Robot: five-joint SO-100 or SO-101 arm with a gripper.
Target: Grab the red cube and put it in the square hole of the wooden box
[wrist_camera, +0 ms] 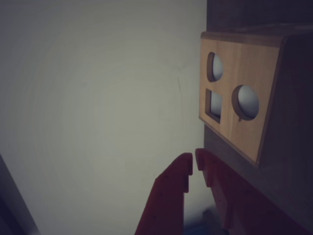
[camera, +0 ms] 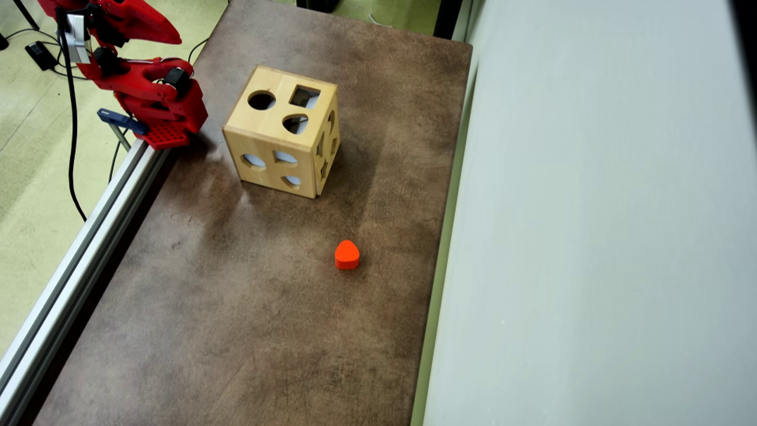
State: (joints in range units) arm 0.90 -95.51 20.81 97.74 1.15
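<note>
The wooden box (camera: 282,131) stands on the brown table (camera: 248,307), near the far left part of it in the overhead view. Its top face has three cutouts: a round one, a rounded teardrop one, and the square hole (camera: 304,96), which sits at the far right corner of that face. A red cube cannot be seen in either view. The only small block on the table is an orange-red rounded heart-like block (camera: 347,255), which lies well apart from the box, nearer to the camera and a little to the right.

The red arm (camera: 142,89) is folded at the left edge of the table, just beside the box. In the wrist view the pincer (wrist_camera: 194,164) is empty, and its two red tips almost touch, so it is closed. A side of the box with three cutouts is close to the right of the tips.
</note>
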